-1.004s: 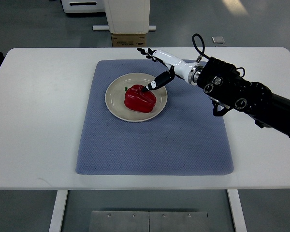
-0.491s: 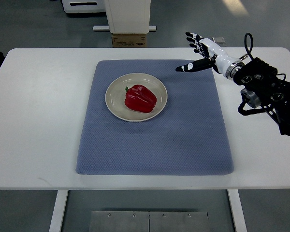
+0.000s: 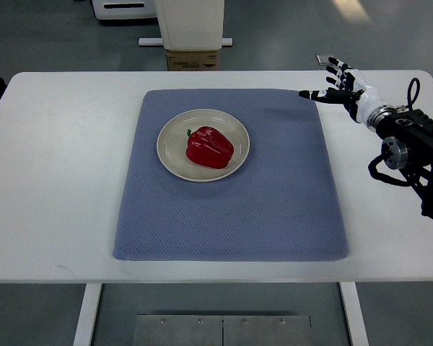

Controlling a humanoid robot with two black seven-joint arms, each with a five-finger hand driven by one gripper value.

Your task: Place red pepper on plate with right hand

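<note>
A white table point(image 3: 58, 180) fills most of the top view, its rounded corners showing at the far left and far right and its front edge running straight across the lower part of the picture. Beyond the far edge lies grey floor, with a white cabinet base point(image 3: 190, 23) and a small cardboard box point(image 3: 193, 59) standing just behind the table. Below the front edge, two white table legs and a metal floor plate point(image 3: 221, 330) are visible.

A blue-grey mat point(image 3: 231, 209) covers the middle of the table, roughly square, with wide bare white margins to its left and right and a narrower strip in front. The near half of the mat is bare.

A round cream plate point(image 3: 169, 153) sits on the far-left part of the mat, well inside its edges. The red pepper point(image 3: 209, 147) lies on the plate, near its centre, its green stem pointing to the far left.

The right arm point(image 3: 411, 148), black and jointed, comes in from the right edge over the bare table beside the mat. Its white right hand point(image 3: 340, 83) hovers near the mat's far right corner, well apart from the plate, fingers spread and black-tipped, holding nothing and touching nothing.
</note>
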